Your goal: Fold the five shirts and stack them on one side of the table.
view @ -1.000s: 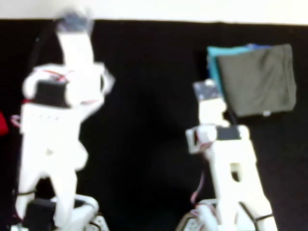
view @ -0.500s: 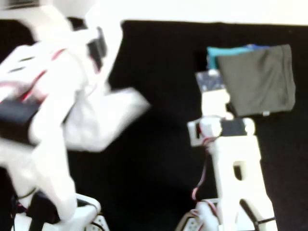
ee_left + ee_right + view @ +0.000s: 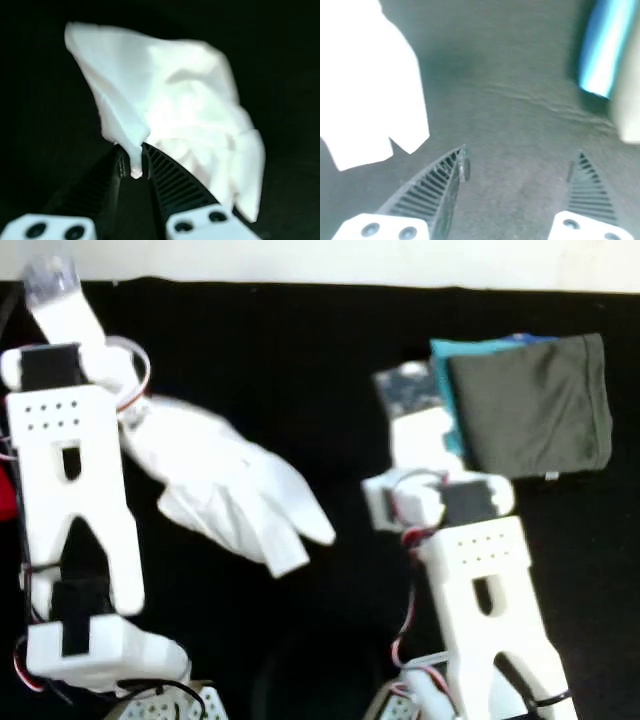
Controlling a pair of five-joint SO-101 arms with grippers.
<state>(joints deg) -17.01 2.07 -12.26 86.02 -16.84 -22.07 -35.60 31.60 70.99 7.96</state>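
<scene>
Hard to make out: in the high view the left pincer (image 3: 133,151) is buried in cloth. Its wrist cam shows it clamped on a bunched edge of the white shirt (image 3: 235,495). The shirt is crumpled, so I can't tell sleeve from hem. It trails from the left pincer toward the folded stack (image 3: 560,440) but ends well short of it, with the right arm between them. Can't tell whether its low end touches the desk (image 3: 300,350).

Stack: top layer is grey. A teal layer (image 3: 443,365) sticks out on the side facing the white shirt, and a blue sliver (image 3: 527,337) shows at the far edge. Can't tell the piece count under the grey. The right arm's wrist covers part of the teal edge.

Right pincer (image 3: 521,154): jaws wide apart, holding nothing. It sits over bare desk just beside the stack's teal edge, with the white shirt on its other side.

A red object (image 3: 5,495) is cut off by the frame edge, beyond the left arm from the stack. Can't identify it.

Surface: black cloth desk with faint wrinkles near the stack. A pale strip (image 3: 350,260) runs behind the desk's back edge, just past the stack.
</scene>
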